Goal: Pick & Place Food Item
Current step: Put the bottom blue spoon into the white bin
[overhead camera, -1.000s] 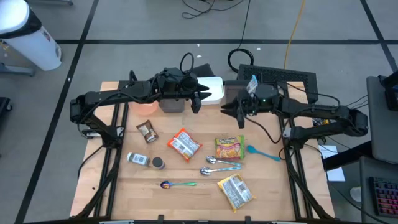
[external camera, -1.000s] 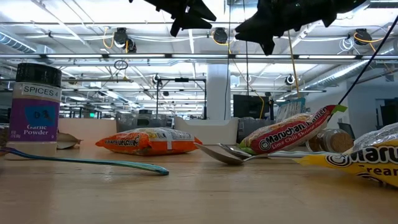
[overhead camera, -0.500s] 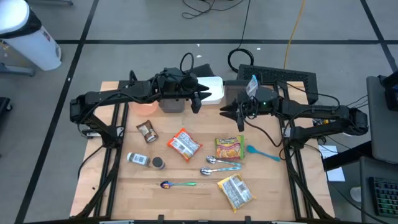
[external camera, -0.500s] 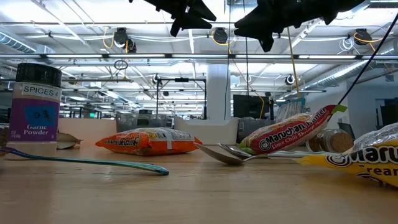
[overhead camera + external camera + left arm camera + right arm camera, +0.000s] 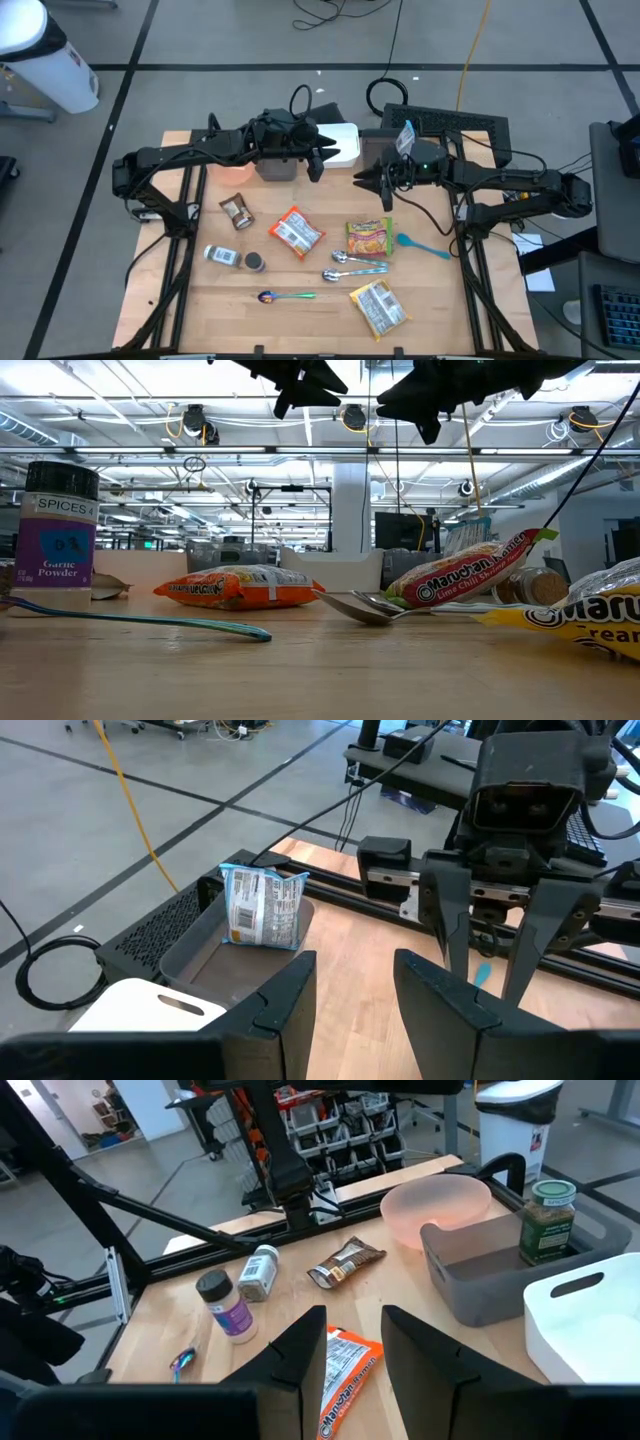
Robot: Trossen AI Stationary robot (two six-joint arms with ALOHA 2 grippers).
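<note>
Several food packets lie flat on the wooden table: an orange ramen packet [image 5: 296, 231], a green-and-orange one [image 5: 369, 238], a yellow one [image 5: 379, 306] and a small brown snack packet [image 5: 237, 211]. A blue-and-white packet [image 5: 262, 905] stands in a grey bin [image 5: 195, 945] at the far right. My left gripper [image 5: 318, 165] hovers open above the table's far middle, nothing between its fingers [image 5: 290, 1005]. My right gripper [image 5: 372, 182] faces it from the right, also raised and open [image 5: 355, 1315]. Both are well above the packets.
At the far edge stand a pink bowl [image 5: 437, 1205], a grey bin [image 5: 500, 1260] holding a spice jar [image 5: 547, 1205], and a white container [image 5: 340, 143]. Two spice bottles [image 5: 222, 257] are at the left. Spoons [image 5: 358, 258] and a teal spoon [image 5: 420, 244] lie among the packets.
</note>
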